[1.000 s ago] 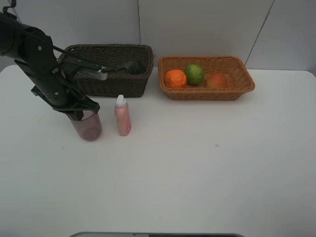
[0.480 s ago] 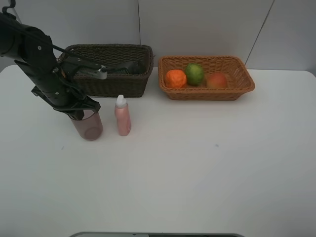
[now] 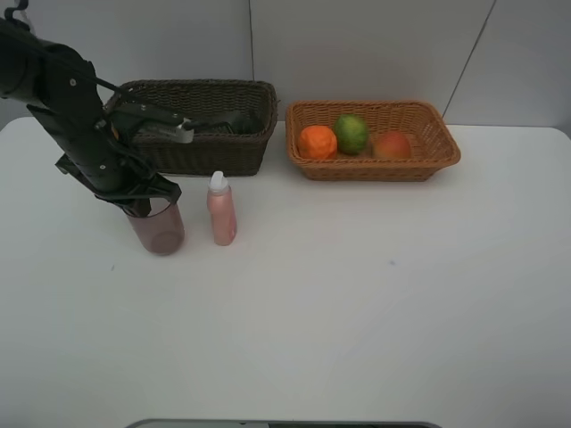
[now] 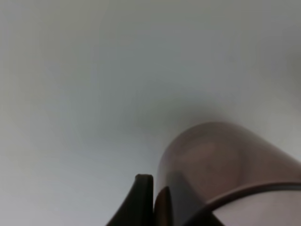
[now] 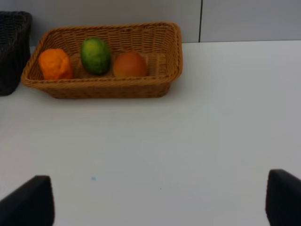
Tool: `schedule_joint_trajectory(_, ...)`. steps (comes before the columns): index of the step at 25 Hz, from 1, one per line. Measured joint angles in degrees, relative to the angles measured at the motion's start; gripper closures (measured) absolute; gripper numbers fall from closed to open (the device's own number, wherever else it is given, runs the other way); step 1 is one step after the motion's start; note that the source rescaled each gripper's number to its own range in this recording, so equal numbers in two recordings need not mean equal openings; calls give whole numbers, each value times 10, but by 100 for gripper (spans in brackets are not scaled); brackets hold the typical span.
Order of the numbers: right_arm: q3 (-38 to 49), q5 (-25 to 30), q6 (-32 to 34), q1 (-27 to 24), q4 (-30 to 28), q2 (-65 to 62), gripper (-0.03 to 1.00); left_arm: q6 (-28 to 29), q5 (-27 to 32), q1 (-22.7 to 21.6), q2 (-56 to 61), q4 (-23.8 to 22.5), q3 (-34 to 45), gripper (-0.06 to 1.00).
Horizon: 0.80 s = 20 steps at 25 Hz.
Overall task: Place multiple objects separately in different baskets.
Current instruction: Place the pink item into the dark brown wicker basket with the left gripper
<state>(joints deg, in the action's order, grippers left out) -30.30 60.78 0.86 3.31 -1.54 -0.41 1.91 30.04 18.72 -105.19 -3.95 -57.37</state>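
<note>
The dark brown basket (image 3: pixel 203 125) waits just behind the left gripper (image 3: pixel 143 203), whose fingers straddle the rim of the mauve cup (image 3: pixel 158 227) standing on the white table (image 3: pixel 357 294). They clamp it; a straight, upright lift looks wisest. The right gripper (image 5: pixel 160 197) gapes wide.

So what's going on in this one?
The left gripper is down at the rim of the mauve cup, which stands on the table beside the pink bottle. Three fruits already lie in the tan basket. The right gripper is open over bare table, away from everything.
</note>
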Motion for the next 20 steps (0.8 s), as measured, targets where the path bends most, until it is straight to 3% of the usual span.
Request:
schedule_joint_trajectory(11,0,0,0,0,0,0,-3,25,174,0,32,15,-141,94)
schedule_joint_trajectory(20,0,0,0,0,0,0,-3,59,255,0,32,15,-272,94)
